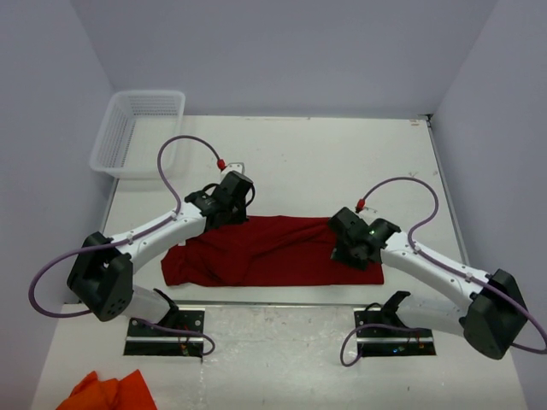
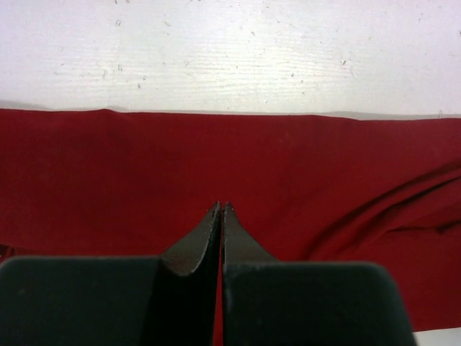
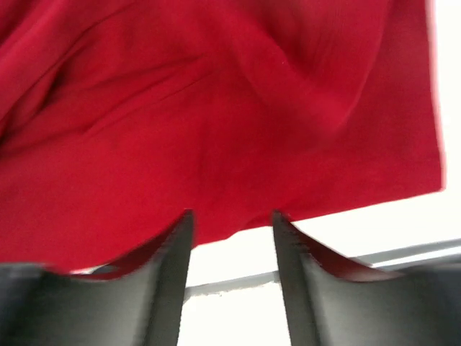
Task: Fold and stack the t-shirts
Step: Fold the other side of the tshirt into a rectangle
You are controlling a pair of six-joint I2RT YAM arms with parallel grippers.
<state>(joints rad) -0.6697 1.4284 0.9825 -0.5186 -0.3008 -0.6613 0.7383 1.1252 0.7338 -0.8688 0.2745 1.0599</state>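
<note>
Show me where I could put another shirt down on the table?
Bare white table lies behind the dark red cotton t-shirt, right of the white plastic mesh basket, up to the back wall. The middle is crowded: shirt, left gripper, right gripper.

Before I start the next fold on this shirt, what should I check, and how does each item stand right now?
1. Left tool shut: ok.
2. Left tool actually pinching the shirt: cannot tell.
3. Right tool open, nothing between its jaws: ok.
4. Right tool over the shirt's near edge: ok.
5. Shirt lying smooth: not ok, creases toward its right end.
6. Basket apart from the shirt: ok.
</note>
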